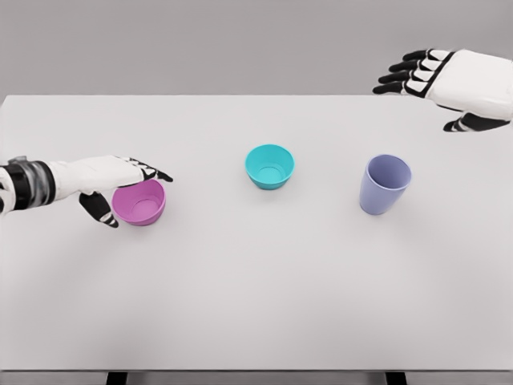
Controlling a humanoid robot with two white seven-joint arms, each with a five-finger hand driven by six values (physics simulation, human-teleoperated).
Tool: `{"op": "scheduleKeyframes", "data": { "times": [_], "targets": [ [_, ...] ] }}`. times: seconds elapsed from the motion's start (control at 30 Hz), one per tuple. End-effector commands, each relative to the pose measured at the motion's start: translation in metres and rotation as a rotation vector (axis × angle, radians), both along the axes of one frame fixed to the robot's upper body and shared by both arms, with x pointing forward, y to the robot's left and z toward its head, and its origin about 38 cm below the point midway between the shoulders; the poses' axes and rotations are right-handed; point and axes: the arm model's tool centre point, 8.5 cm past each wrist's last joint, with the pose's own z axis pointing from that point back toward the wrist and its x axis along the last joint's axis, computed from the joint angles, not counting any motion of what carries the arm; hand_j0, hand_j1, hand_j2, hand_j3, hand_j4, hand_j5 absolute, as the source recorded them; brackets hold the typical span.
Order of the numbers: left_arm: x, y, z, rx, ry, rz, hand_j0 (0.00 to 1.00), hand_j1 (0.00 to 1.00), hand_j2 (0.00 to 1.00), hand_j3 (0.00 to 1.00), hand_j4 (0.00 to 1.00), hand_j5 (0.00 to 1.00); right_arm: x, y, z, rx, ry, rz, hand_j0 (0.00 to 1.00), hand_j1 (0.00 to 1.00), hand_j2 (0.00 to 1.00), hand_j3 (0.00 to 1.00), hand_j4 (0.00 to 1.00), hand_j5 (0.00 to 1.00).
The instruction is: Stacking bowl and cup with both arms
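Taking the teal bowl at the middle of the white table as the landmark, the nearest things lie to its left and slightly closer to the camera. There the pink bowl stands upright on the tabletop, round and smooth-walled, matte like plastic, and its inside shows nothing in it. The left hand reaches in from the left edge and sits over the pink bowl's left rim, its dark-tipped fingers stretched across the top of the rim and the thumb curved down beside the outer wall; whether it truly clamps the bowl cannot be told.

To the right of the teal bowl, well apart, stands the lavender cup, taller than either bowl, tapering toward its base, upright and empty as far as its mouth shows.

The teal bowl itself is upright, smooth, with only its own inner floor visible.

Farthest off, up and to the right of the teal bowl beyond the cup, the right hand hovers past the table's rear edge, fingers extended and relaxed, holding nothing.
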Motion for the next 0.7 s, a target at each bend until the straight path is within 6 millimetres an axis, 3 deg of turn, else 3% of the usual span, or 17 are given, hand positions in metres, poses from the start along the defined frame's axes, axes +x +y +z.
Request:
{"op": "scheduleKeyframes", "data": {
  "times": [0.0,0.67],
  "targets": [
    [0.001,-0.005,-0.003,-0.005,0.003,-0.002,0.99,0.99,0.99,0.99,0.99,0.99,0.001,0.005,-0.010,-0.003,0.029,0.013,1.00,1.00,1.00,1.00,1.00,1.00],
    [0.004,-0.013,-0.014,0.003,0.013,-0.017,1.00,1.00,1.00,1.00,1.00,1.00,0.001,0.007,-0.014,-0.005,0.040,0.018,1.00,1.00,1.00,1.00,1.00,1.00]
  ]
}}
